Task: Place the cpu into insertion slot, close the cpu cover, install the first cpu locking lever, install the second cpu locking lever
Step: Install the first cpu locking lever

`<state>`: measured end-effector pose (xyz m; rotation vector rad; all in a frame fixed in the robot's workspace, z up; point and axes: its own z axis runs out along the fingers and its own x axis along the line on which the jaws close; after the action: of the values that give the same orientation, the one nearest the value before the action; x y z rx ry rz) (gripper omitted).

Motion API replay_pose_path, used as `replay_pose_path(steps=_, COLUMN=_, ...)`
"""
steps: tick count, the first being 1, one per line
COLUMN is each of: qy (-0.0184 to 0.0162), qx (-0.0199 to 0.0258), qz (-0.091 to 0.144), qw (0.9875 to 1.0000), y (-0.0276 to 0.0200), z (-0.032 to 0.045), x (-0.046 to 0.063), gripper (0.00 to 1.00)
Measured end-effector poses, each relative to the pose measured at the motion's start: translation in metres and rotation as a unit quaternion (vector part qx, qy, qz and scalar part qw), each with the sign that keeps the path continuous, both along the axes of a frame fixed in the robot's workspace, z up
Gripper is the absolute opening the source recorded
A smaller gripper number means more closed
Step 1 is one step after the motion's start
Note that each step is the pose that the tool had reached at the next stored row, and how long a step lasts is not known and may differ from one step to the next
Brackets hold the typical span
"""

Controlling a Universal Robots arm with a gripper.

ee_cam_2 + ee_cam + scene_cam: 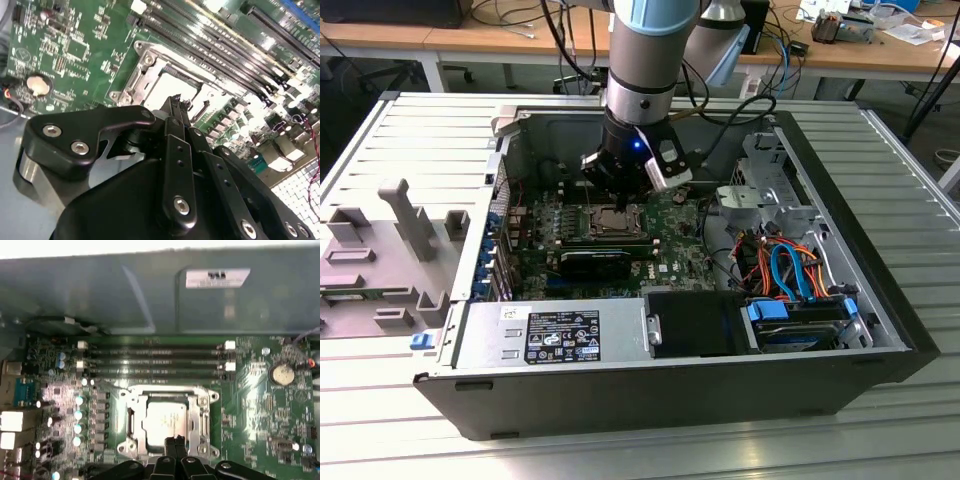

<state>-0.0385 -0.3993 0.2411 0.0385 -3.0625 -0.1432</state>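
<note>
Exterior view: one arm (645,60) reaches down into an open computer case (885,215) lying flat on the slatted bench (910,440). The gripper (618,207) sits right over the insertion slot (603,224), at 12 o'clock of the green motherboard (685,250). One grey plastic fixture (390,250) lies at 9 o'clock of the case. One drive with blue brackets (800,322) sits at 4 o'clock inside it.

Second wrist view: the black fingers (177,165) run down to the slot's edge, jaws drawn together tip to tip. Can't see anything between them. One cpu (167,86) is in the slot, its top pale and glaring. One coin cell (37,86) sits well apart from the slot.

First wrist view: the cpu (162,421) is flat, square and silver-grey, seated in the middle of the slot. One cpu cover (167,399), a thin silvery frame, lies flat around it, with the chip showing through the cut-out. The jaw tips touch the slot's near edge, just beside the chip. Four long memory slots (155,361) run parallel between the socket and the case wall. The coin cell (281,374) is off to one side.
</note>
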Motion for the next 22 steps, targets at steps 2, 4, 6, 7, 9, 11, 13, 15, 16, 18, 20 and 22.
replay_pose_path(steps=2, qy=0.0000, qx=0.0019, qz=0.016, qw=0.9999, y=0.0000, z=0.0000, x=0.0000, gripper=0.11)
replay_pose_path(steps=4, qy=0.0000, qx=0.0034, qz=0.033, qw=0.9994, y=-0.0001, z=0.0000, x=0.0000, gripper=0.11)
replay_pose_path(steps=6, qy=0.0000, qx=0.0046, qz=0.041, qw=0.9991, y=0.0000, z=-0.0001, x=0.0000, gripper=0.11)
replay_pose_path(steps=7, qy=-0.0001, qx=0.0050, qz=0.044, qw=0.9990, y=0.0000, z=-0.0001, x=0.0000, gripper=0.11)
replay_pose_path(steps=9, qy=0.0000, qx=0.0049, qz=0.045, qw=0.9990, y=0.0000, z=0.0000, x=0.0000, gripper=0.11)
replay_pose_path(steps=11, qy=0.0000, qx=0.0049, qz=0.045, qw=0.9990, y=0.0000, z=0.0000, x=0.0000, gripper=0.11)
replay_pose_path(steps=13, qy=-0.0119, qx=0.0044, qz=0.045, qw=0.9989, y=-0.0001, z=-0.0001, x=0.0000, gripper=0.11)
replay_pose_path(steps=15, qy=-0.0262, qx=0.0037, qz=0.045, qw=0.9986, y=0.0000, z=-0.0002, x=-0.0001, gripper=0.11)
replay_pose_path(steps=16, qy=-0.0320, qx=0.0035, qz=0.045, qw=0.9985, y=0.0000, z=-0.0003, x=-0.0001, gripper=0.11)
replay_pose_path(steps=18, qy=-0.0373, qx=0.0034, qz=0.045, qw=0.9983, y=0.0000, z=-0.0005, x=-0.0001, gripper=0.11)
replay_pose_path(steps=20, qy=-0.0373, qx=0.0034, qz=0.045, qw=0.9983, y=0.0000, z=-0.0005, x=-0.0001, gripper=0.11)
replay_pose_path(steps=22, qy=-0.0372, qx=0.0004, qz=0.045, qw=0.9983, y=-0.0001, z=-0.0003, x=-0.0002, gripper=0.11)
